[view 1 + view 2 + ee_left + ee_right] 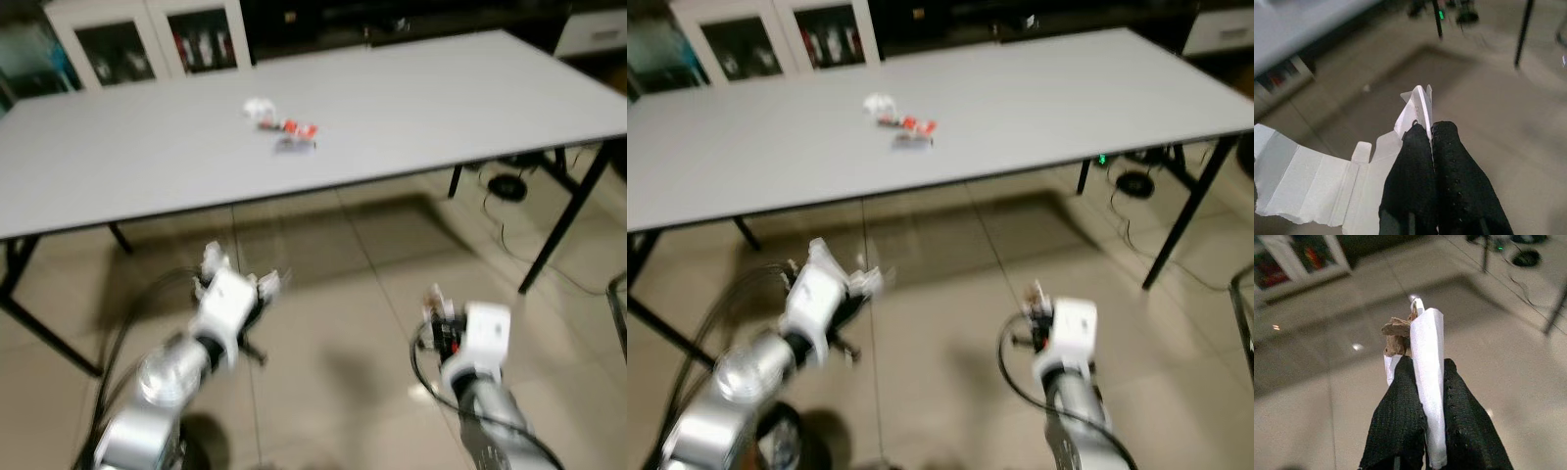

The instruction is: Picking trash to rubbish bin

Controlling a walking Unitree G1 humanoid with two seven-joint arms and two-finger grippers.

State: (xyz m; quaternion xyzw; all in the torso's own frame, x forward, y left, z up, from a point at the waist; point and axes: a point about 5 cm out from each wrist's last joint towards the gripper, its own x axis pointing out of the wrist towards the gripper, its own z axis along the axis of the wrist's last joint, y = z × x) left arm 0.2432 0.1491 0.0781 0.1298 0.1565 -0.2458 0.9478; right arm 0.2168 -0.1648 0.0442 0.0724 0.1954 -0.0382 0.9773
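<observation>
My left gripper is shut on a flattened white carton piece, which sticks out past the fingertips. It hangs at about table-top height in front of the table. My right gripper is shut on a folded white paper strip with a brown scrap behind it, also at about table-top height. On the table lie a crumpled white piece, a red wrapper and a greyish wrapper, well beyond both grippers. The head views are blurred.
The table's black legs stand at right and at left. Cables and a dark round object lie on the floor under its right end. A white glass-door cabinet stands behind. A dark frame edge shows at far right.
</observation>
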